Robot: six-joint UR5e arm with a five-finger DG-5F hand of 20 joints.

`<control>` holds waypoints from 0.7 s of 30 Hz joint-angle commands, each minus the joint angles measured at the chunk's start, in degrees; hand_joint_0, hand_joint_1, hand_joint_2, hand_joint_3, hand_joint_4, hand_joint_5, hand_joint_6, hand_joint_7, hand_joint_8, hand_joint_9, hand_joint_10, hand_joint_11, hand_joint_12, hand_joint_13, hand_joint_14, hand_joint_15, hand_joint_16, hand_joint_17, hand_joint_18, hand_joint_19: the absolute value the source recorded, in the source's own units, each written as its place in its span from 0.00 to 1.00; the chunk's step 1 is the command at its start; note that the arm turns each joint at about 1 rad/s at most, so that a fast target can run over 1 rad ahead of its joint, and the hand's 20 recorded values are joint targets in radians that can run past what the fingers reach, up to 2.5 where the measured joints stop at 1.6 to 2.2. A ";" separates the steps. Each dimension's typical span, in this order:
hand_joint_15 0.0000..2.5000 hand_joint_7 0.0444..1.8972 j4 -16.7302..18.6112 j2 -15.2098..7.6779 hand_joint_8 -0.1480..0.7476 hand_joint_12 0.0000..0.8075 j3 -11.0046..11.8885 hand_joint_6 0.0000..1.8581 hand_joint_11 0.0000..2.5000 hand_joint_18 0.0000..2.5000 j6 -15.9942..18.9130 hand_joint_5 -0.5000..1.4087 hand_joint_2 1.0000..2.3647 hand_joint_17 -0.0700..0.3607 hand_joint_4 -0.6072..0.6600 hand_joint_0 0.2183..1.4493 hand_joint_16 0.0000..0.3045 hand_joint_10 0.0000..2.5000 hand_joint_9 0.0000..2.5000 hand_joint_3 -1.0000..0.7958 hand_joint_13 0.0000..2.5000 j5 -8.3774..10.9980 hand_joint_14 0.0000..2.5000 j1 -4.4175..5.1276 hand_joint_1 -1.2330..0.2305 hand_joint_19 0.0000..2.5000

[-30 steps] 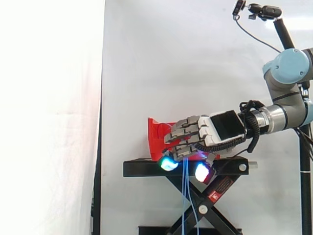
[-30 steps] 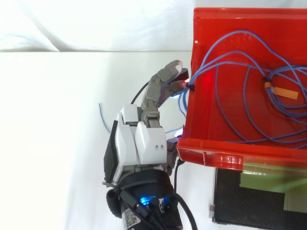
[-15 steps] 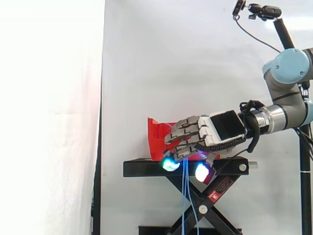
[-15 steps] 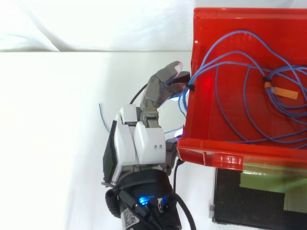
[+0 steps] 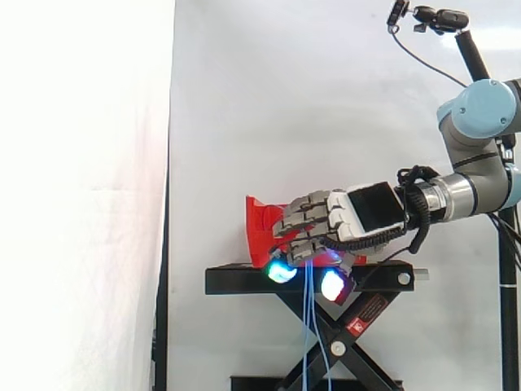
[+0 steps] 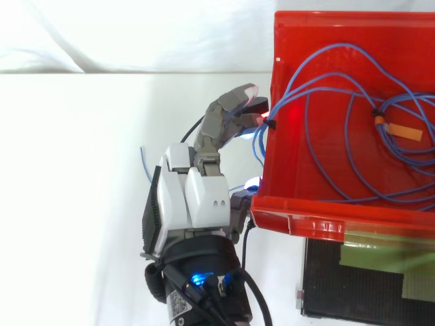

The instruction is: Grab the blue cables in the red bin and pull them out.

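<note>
A black scissor stand [image 5: 244, 281] is in front of a white curtain [image 5: 285, 98]. Its flat top plate is level and its crossed legs [image 5: 330, 346] reach down to the lower edge of the side view. A small red label [image 5: 368, 313] sits on one leg, just under the plate. At the upper right a small camera [image 5: 444, 18] is mounted on a dark pole [image 5: 509, 285], and a thin wire [image 5: 423, 59] droops from it. From above, olive-green tape [image 6: 380, 257] lies across the stand's black top, and white cloth [image 6: 75, 170] covers the ground to the left
</note>
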 commanded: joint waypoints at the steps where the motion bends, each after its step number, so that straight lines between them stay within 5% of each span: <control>1: 0.18 0.28 0.71 -0.09 0.46 0.41 0.00 0.20 0.22 0.19 -0.18 0.60 0.00 0.39 0.67 0.49 0.14 0.01 0.30 0.00 0.25 -0.06 0.01 0.02 0.25 0.25; 21: 0.18 0.32 1.33 0.00 0.46 0.41 0.00 0.14 0.22 0.19 -0.97 0.64 0.00 0.39 0.69 0.49 0.14 0.01 0.32 0.00 0.25 -0.15 0.01 0.11 0.26 0.25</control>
